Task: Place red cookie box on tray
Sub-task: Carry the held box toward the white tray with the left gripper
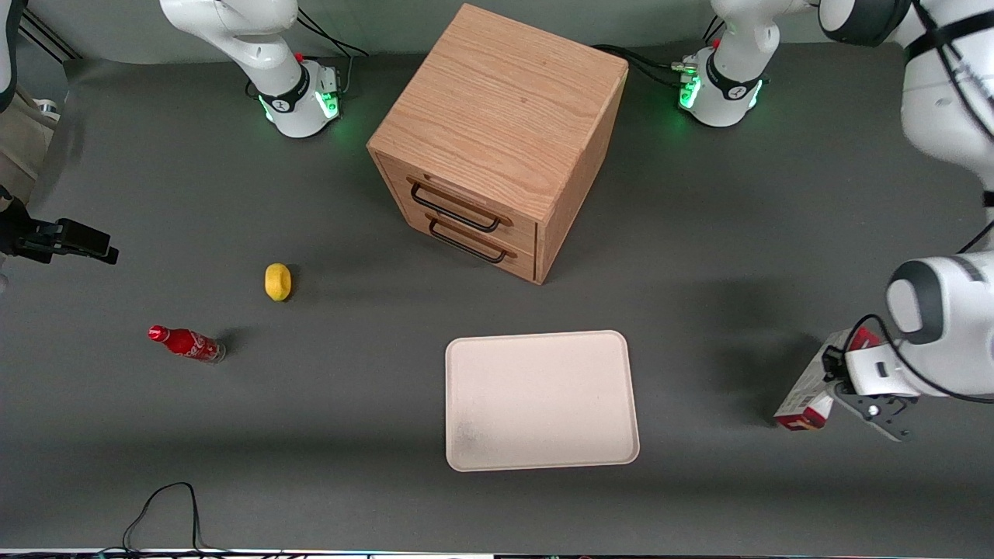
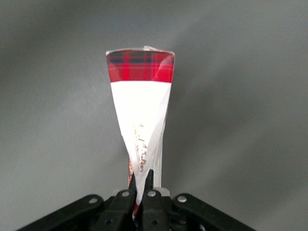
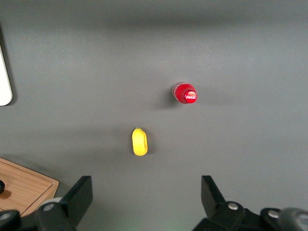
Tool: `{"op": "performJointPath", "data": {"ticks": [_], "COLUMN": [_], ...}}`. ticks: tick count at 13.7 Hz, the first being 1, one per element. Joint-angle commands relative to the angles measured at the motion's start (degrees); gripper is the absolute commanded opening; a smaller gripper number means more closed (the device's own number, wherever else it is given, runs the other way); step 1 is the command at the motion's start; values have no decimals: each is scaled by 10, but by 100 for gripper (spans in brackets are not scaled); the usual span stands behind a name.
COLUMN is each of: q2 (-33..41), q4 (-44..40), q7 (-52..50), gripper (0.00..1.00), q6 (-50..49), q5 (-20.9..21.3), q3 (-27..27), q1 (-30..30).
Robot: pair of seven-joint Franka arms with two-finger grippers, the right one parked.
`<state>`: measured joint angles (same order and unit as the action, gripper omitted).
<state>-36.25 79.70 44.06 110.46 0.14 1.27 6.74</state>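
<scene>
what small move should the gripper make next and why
Probably carry the box sideways toward the tray. The gripper is shut on the box, which hangs tilted over bare table at the working arm's end, well short of the tray, which has nothing on it.

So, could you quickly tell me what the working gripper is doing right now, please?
Left gripper: shut on the red cookie box, holding it toward the working arm's end of the table, off to the side of the tray.

Wooden drawer cabinet [image 1: 497, 132] mid-table; lemon [image 1: 277, 281] and red cola bottle [image 1: 186, 343] toward parked arm's end.
</scene>
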Motion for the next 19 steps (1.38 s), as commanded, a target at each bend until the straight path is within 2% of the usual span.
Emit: {"op": "performJointPath", "data": {"ticks": [1,4,9,11,13,15,17,19], "q2": [31,33,71,72,77,75,66,38], "q4": [-114,-234,-239,-239,-240,-241,-242,-247], "q7": [-9,-56,-67,-105,-275,-403,-509,-606], "gripper": [0,0,0,0,0,0,0,0], "q6": [-166,-338,-360,-362,-379,-366,-310,-258], "q5": [13,11,9,3,-33,-35,-35,-33], "q3": [-7,-8,-9,-4,17,54,96,109], "q1": [-5,1,2,-1,-19,-57,-87,-144]}}
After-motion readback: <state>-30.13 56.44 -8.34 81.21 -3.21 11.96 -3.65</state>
